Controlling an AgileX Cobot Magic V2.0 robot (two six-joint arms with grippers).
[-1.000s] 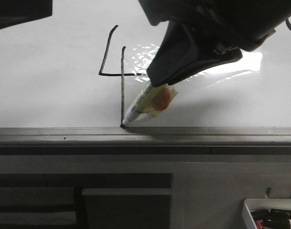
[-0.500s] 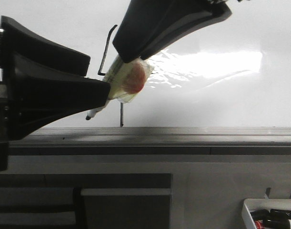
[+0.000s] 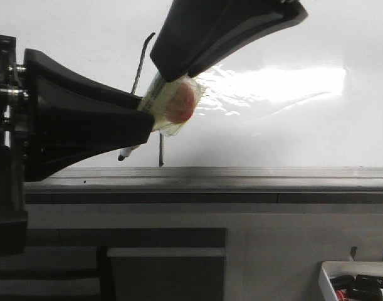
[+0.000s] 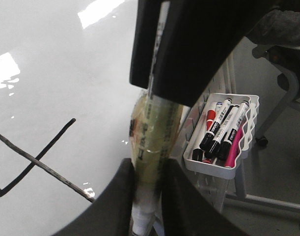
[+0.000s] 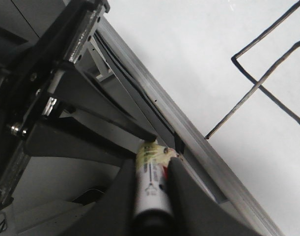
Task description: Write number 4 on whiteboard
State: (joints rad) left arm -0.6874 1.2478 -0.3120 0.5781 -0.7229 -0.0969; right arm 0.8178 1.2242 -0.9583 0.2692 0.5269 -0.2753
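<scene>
Glossy whiteboard point(image 3: 304, 50) is marked with a black number 4 point(image 5: 267, 73). One tape-wrapped marker point(image 3: 169, 106) is clamped by both the right gripper point(image 5: 152, 189) and the left gripper point(image 4: 145, 196), its tip held off the board.

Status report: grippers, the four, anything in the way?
Both grippers, left and right, shut on marker. Number 4 drawn on whiteboard. Nothing blocking.

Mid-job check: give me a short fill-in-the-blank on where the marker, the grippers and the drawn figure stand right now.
1. The tape-wrapped whiteboard marker is gripped by ____ grippers at once.
2. The thin black hand-drawn number 4 sits on the glossy white ____.
3. In the front view, the marker's tip is ____ the board surface.
4. The small white tray holds spare ____.

Missing words: both; whiteboard; off; markers
</scene>
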